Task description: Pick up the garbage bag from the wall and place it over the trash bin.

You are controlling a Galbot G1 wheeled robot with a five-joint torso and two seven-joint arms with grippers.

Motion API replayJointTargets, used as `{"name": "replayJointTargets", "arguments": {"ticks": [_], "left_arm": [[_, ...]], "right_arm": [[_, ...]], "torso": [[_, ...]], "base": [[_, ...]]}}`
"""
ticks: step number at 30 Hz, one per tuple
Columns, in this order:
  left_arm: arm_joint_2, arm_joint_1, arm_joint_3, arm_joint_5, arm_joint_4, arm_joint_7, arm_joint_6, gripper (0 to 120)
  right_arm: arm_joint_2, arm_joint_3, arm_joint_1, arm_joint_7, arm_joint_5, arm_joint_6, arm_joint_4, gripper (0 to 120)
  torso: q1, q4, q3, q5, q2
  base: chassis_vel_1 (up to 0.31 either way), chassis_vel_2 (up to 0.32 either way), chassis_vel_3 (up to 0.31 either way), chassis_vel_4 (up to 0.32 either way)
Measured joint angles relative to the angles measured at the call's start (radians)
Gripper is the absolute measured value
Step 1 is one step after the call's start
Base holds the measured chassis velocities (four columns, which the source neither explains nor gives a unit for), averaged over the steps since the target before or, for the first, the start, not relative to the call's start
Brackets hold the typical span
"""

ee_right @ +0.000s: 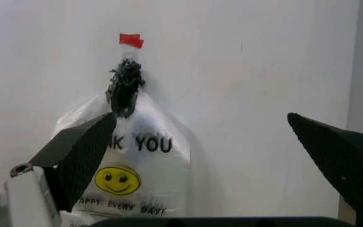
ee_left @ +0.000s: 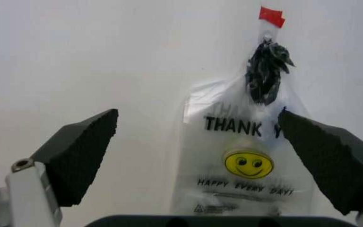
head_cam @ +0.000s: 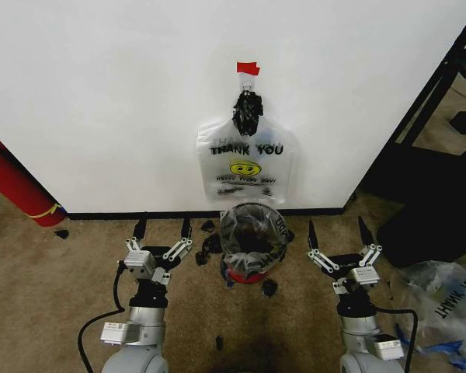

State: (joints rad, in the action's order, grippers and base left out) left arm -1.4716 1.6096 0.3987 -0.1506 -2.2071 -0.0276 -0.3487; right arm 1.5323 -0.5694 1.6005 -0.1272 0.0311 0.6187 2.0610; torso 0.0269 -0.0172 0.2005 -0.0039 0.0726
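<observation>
The garbage bag hangs flat on the white wall, translucent, with a yellow smiley and black THANK YOU print. A crumpled black bunch sits at its top under a red tape strip. Directly below it on the carpet stands the trash bin, red-bodied, with clear plastic around its mouth. My left gripper is open, low and left of the bin. My right gripper is open, low and right of it. The bag hangs well beyond both pairs of fingers.
A red cylinder with a yellow band leans at the left wall. A clear bag with black letters lies on the floor at the right, beside a black frame. Black scraps lie around the bin.
</observation>
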Motion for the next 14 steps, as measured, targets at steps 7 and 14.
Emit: {"name": "replayJointTargets", "arguments": {"ticks": [7, 14], "left_arm": [[-0.002, -0.007, -0.001, 0.0, 0.019, -0.001, -0.004, 100], [-0.004, -0.012, -0.002, 0.001, 0.022, -0.002, -0.005, 100]], "right_arm": [[0.003, 0.0, -0.01, 0.0, 0.0, 0.017, -0.029, 100], [0.006, 0.005, -0.012, -0.005, 0.0, 0.022, -0.033, 100]], "torso": [[0.0, 0.0, 0.0, 0.0001, 0.0], [0.0, 0.0, 0.0, 0.0, 0.0]], "base": [[0.0, 0.0, 0.0, 0.0], [0.0, 0.0, 0.0, 0.0]]}}
